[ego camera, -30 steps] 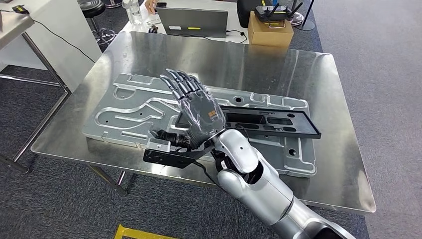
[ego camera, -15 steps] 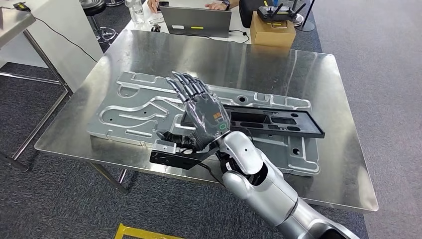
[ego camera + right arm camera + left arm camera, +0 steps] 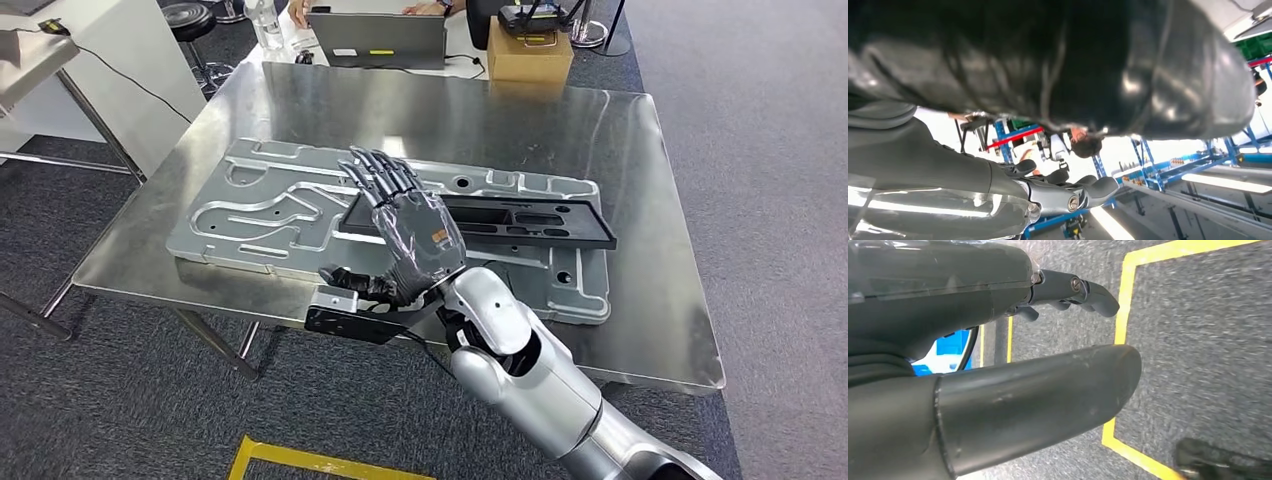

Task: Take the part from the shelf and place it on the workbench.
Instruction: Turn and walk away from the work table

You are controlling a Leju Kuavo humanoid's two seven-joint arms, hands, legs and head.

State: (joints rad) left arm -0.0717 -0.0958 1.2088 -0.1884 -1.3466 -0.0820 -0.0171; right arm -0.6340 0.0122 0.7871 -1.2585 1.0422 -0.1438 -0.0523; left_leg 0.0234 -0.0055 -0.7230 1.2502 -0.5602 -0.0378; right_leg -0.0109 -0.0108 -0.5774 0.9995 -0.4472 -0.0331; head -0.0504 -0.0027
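Part position: the black part (image 3: pixel 480 221) lies flat on the grey metal plate (image 3: pixel 270 215) on the workbench (image 3: pixel 500 120), at about 2 o'clock from the right hand (image 3: pixel 410 240) in the head view; its near-left end passes behind the raised fingers, and whether they touch cannot be told.
Right hand: raised over the bench's front edge, palm side turned away from the camera, fingers (image 3: pixel 385 178) stretched out and spread toward 11 o'clock, holding nothing; the thumb curls toward 9 o'clock.
Left hand: in the left wrist view the left hand (image 3: pixel 998 355) hangs over grey carpet with yellow floor tape (image 3: pixel 1122 315); its fingers are apart with nothing between them.
Surroundings: at 12 o'clock beyond the bench stand a laptop (image 3: pixel 378 40) and a cardboard box (image 3: pixel 530 58); a stool (image 3: pixel 190 20) stands at 11 o'clock.
In the way: the hand and silver forearm cover the plate's front middle and the part's left end; a black bracket at the wrist sits below the bench edge at 7 o'clock from the hand.
Part look: a long, narrow, flat black frame with raised rim and several rectangular cut-outs, lying lengthwise from 9 to 3 o'clock.
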